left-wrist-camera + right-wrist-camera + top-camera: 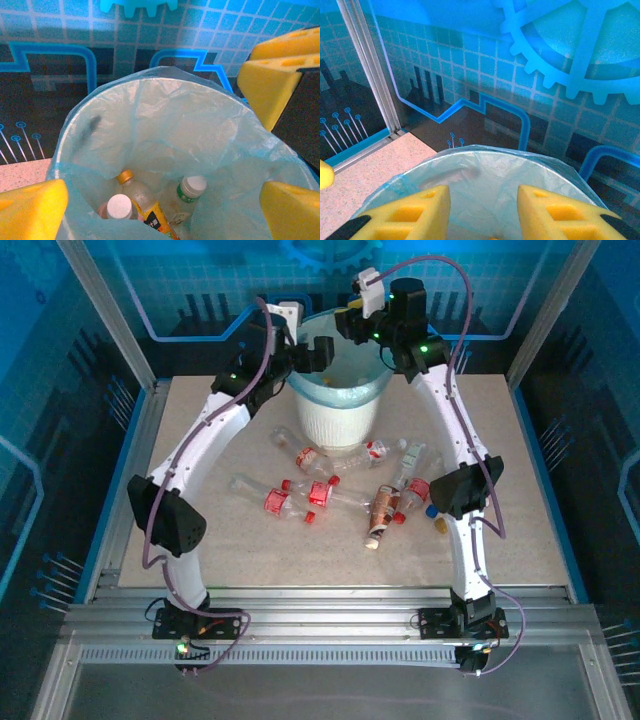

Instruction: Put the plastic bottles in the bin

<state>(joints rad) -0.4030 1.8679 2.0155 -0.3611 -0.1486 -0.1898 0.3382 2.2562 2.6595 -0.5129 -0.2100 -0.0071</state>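
Bin (340,418), light-blue liner (165,125). Three bottles upright at its bottom: orange-capped bottle (125,176), white-capped bottle (120,206), green-banded white-capped bottle (192,186). The other plastic bottles (300,498) lie scattered on their sides on the bench (300,565), just in front of the bin. Left gripper (162,210) is over the bin mouth, released, jaws wide. Right gripper (483,200) is above the bin rim, pads partly apart, liner visible through the gap.

There is one bin (335,425). Three plastic bottles (192,186) lie inside it; roughly ten more lie on the counter (260,552), too tangled for an exact count.
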